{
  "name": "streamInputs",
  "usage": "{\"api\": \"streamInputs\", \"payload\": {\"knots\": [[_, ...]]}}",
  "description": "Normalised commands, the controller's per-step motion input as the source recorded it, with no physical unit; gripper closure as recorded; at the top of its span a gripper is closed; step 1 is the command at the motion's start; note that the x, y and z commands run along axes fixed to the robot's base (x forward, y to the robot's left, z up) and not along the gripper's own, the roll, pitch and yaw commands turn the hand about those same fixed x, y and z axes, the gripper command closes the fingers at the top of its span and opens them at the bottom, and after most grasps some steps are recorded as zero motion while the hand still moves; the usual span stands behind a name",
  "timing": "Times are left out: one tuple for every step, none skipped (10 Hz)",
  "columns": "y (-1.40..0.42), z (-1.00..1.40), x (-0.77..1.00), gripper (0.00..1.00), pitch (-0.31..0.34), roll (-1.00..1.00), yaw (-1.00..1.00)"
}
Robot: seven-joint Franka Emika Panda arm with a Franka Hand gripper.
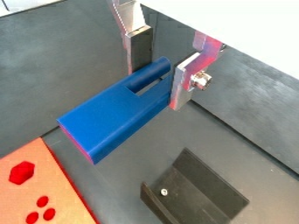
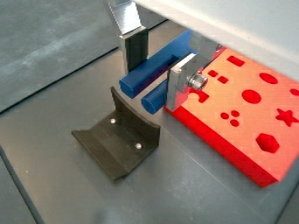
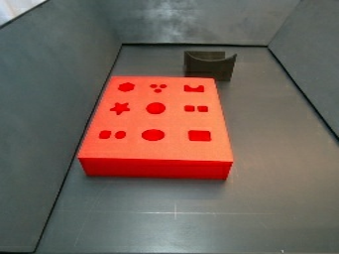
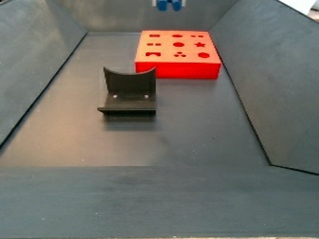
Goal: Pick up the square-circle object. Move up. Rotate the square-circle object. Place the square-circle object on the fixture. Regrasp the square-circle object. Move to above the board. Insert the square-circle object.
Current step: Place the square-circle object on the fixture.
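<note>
The square-circle object (image 1: 117, 118), a bright blue elongated block, is clamped at one end by my gripper (image 1: 160, 77), which is shut on it, and juts out level. Both wrist views show it (image 2: 158, 74) held well above the floor. The dark fixture (image 2: 117, 140) stands below it, beside the red board (image 2: 198, 109). In a side view the blue block (image 4: 169, 4) shows only at the very top edge, over the far end of the board (image 4: 178, 70). The fixture (image 4: 129, 91) stands apart in front of the board, with nothing on it.
Grey sloping walls (image 3: 54, 89) close in the floor on all sides. The fixture (image 3: 209, 63) sits near one end wall and the board (image 3: 172, 151) lies flat on the floor. In a wrist view the fixture (image 1: 193, 188) and a board corner (image 1: 59, 188) lie below.
</note>
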Motion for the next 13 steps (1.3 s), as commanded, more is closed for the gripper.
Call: {"api": "streamInputs", "payload": {"knots": [[-0.07, 0.07, 1.0, 1.0, 0.153, 0.03, 0.04], [-0.06, 0.06, 1.0, 1.0, 0.158, 0.02, 0.04], [-0.05, 0.05, 1.0, 1.0, 0.166, 0.02, 0.04], [0.62, -0.68, 0.97, 1.0, 0.021, -1.0, 0.04], [0.61, -0.66, 0.85, 1.0, 0.012, -1.0, 0.03], [0.49, -0.49, 0.79, 1.0, 0.002, -1.0, 0.01], [0.32, -0.3, 0.72, 1.0, 0.008, -1.0, 0.0], [0.16, -0.13, 0.64, 1.0, 0.022, -1.0, 0.0], [0.09, -0.05, 0.5, 1.0, 0.072, -1.0, -0.01], [0.08, -0.05, 0.42, 1.0, 0.104, -1.0, -0.02], [0.07, -0.04, 0.36, 1.0, 0.123, -0.95, -0.04], [0.06, -0.02, 0.28, 1.0, 0.126, -0.73, -0.05], [0.06, -0.02, 0.22, 1.0, 0.122, -0.57, -0.06]]}}
